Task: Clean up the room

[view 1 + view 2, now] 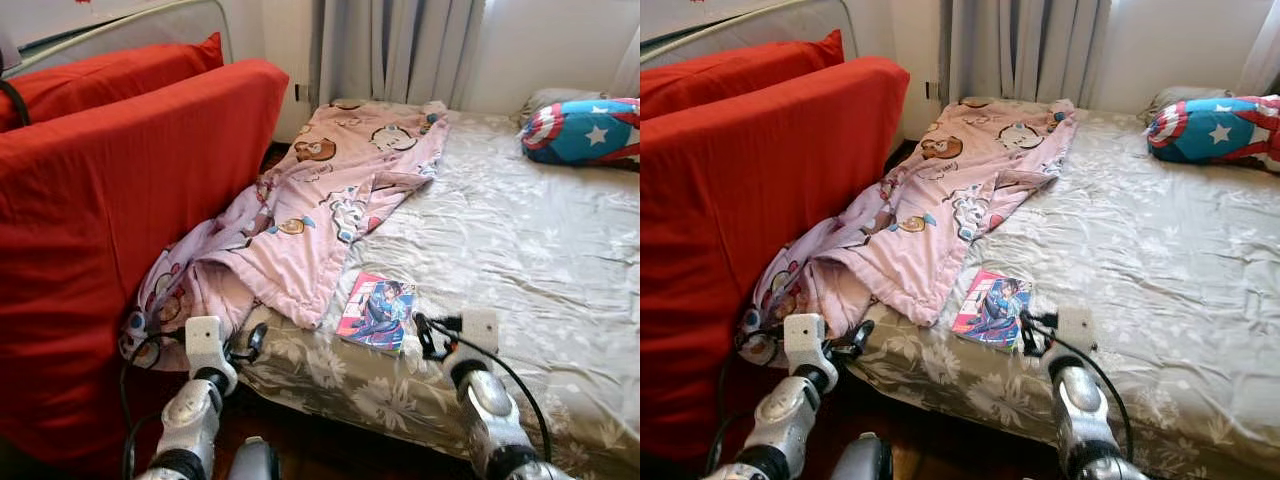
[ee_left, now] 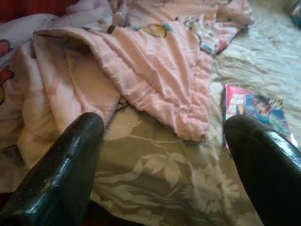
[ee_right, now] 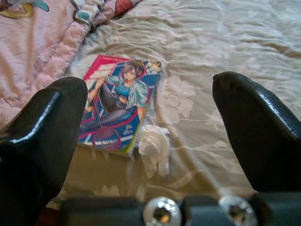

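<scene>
The left gripper (image 2: 162, 155) hangs low over the near edge of the bed, its two black fingers (image 2: 66, 169) spread wide apart with nothing between them. Beneath the gap lies the grey bedspread (image 2: 160, 179), printed with pale flowers and leaves. A pink quilted blanket (image 2: 155, 70) with cartoon figures is rumpled across it, one folded corner drooping down towards the gap between the fingers. Just beside that corner, a comic book (image 2: 256, 110) with a pink and blue cover lies flat on the bedspread, partly hidden behind one finger.
</scene>
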Motion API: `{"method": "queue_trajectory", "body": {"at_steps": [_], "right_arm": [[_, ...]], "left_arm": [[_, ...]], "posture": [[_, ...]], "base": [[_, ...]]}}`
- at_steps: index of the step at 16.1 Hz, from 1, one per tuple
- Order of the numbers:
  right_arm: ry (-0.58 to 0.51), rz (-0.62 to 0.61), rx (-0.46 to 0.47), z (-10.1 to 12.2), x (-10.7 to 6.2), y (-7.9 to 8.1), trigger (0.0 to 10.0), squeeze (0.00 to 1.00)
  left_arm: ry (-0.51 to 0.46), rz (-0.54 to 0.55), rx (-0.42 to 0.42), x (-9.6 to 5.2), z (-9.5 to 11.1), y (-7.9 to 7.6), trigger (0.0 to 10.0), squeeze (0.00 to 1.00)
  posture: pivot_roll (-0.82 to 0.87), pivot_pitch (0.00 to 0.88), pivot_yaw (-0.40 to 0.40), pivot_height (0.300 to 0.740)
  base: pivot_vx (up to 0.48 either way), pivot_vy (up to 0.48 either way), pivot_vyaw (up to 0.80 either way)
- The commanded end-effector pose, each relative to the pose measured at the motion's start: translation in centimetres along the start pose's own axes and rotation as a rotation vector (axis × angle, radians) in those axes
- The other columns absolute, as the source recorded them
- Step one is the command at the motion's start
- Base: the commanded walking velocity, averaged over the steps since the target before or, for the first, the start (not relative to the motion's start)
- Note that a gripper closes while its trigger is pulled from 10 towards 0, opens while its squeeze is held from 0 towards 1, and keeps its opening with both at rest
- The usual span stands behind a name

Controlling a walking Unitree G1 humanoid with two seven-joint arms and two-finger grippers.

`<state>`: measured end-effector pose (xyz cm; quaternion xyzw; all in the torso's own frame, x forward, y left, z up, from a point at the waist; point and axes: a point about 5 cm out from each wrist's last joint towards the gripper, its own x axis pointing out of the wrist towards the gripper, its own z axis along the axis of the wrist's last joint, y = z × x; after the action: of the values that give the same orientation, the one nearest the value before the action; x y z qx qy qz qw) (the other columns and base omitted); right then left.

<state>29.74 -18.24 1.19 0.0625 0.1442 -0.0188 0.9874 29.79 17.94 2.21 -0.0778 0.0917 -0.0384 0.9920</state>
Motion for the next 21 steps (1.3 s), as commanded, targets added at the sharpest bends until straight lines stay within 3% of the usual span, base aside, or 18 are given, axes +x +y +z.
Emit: {"method": "queue_trajectory", "body": {"at_steps": [1,5,7,13,19,21], "right_arm": [[-0.028,0.007,-0.003,0.1,-0.2,-0.1,10.0,0.0],[-0.139,-0.004,-0.006,1.2,-0.5,-0.4,10.0,0.0],[-0.163,-0.005,-0.045,0.6,-1.3,-0.3,10.0,0.0],[-0.151,-0.002,-0.034,-1.8,-3.5,0.3,10.0,0.0],[-0.163,-0.008,-0.052,-0.3,-2.5,0.4,10.0,0.0],[-0.156,0.018,-0.098,-0.3,-2.4,0.6,10.0,0.0]], "left_arm": [[-0.026,0.008,0.0,-0.2,0.0,-0.1,10.0,0.0],[-0.099,0.014,0.018,-0.8,0.4,-0.7,10.0,0.0],[-0.115,0.015,0.033,-1.3,0.4,-0.5,10.0,0.0],[-0.125,0.032,0.053,-3.5,0.0,0.3,10.0,0.0],[-0.091,0.046,0.046,-2.6,0.5,0.2,10.0,0.0],[-0.087,0.051,0.044,-2.5,0.6,0.3,10.0,0.0]], "posture": [[0.0,0.0,-0.054,0.645],[0.01,0.0,-0.059,0.645],[0.02,0.0,-0.062,0.645],[0.02,0.0,-0.038,0.645],[-0.01,0.0,-0.023,0.645],[0.0,0.0,-0.026,0.645]], "base": [[0.0,0.0,0.0],[0.0,0.0,0.0],[0.0,0.0,0.0],[0.0,0.0,0.0],[0.042,0.0,0.0],[0.289,0.0,0.0]]}}
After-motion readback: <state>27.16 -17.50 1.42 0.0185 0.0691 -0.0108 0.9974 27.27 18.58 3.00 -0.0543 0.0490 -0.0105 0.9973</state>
